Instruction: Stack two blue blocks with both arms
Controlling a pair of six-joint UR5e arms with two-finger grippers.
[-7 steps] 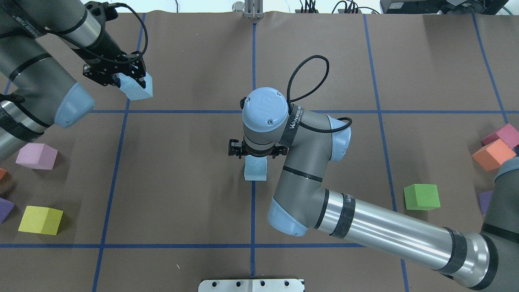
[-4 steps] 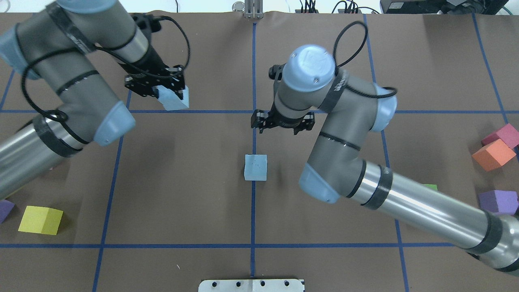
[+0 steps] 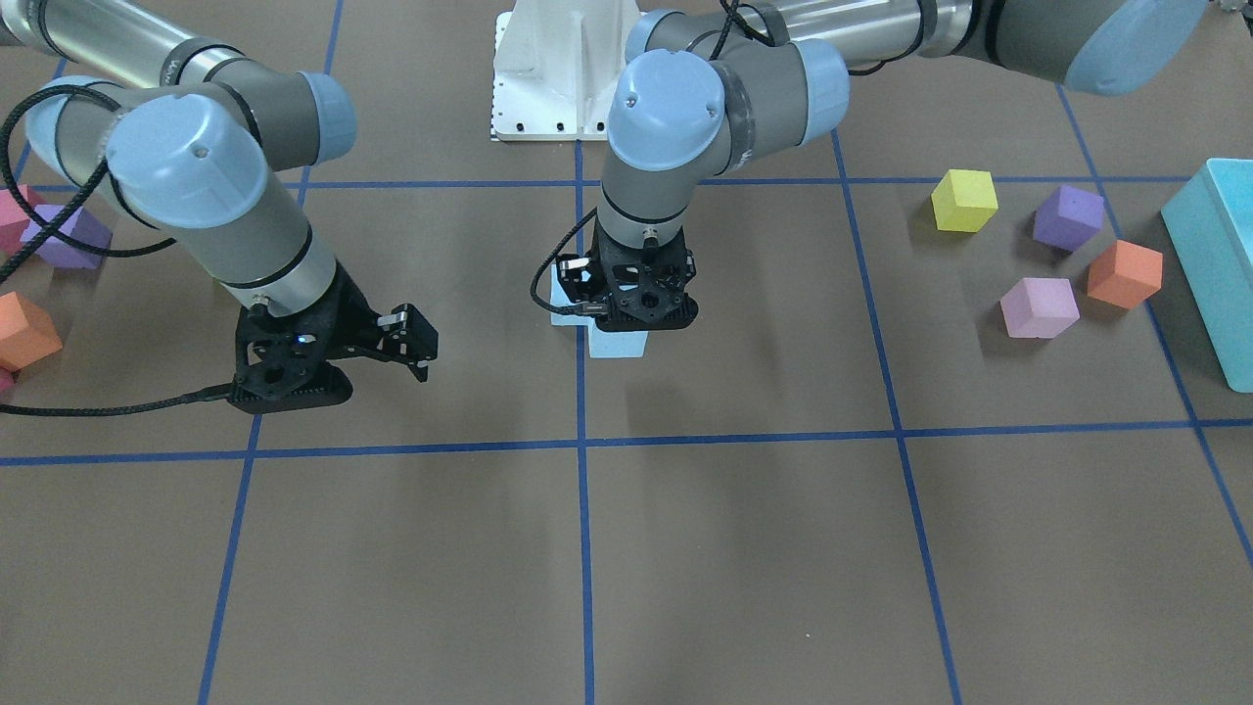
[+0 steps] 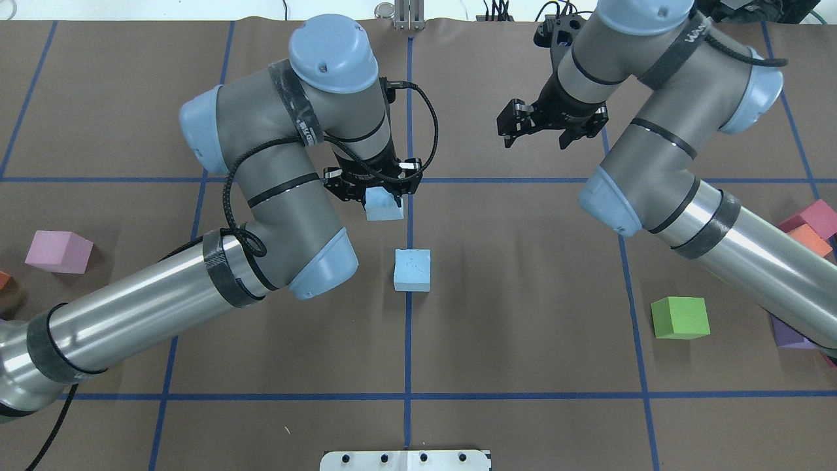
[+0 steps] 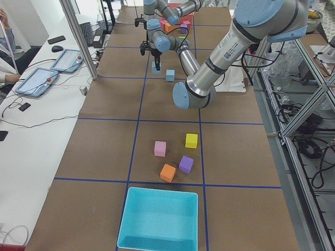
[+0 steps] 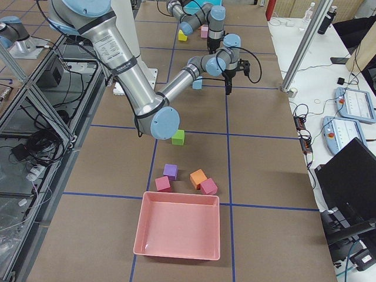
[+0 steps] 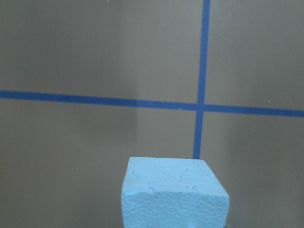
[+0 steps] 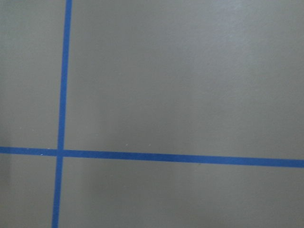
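Fingers of the black two-finger left gripper (image 4: 374, 188) are pressed against the sides of a pale sky-blue foam cube (image 4: 383, 205), w/ the gripper pointing down. The cube is held well off the paper. In the left wrist view it is seen at bottom ctr, just short of a tape crossing. A second pale sky-blue foam cube (image 4: 412, 269) is set flat on the brown paper table cover (image 4: 523, 327), astride the central blue tape line (image 4: 408, 340). It is nearer the robot's base than the held one & apart from it in the overhead view. The black two-finger right gripper (image 4: 536, 136) is spread wide w/ nothing btwn its fingers, well to the right of both cubes. The grey-and-silver left arm (image 4: 274, 196) is folded in from the left edge, the grey-and-silver right arm (image 4: 657, 173) from the right. A green foam cube (image 4: 680, 318) lies near the right forearm.
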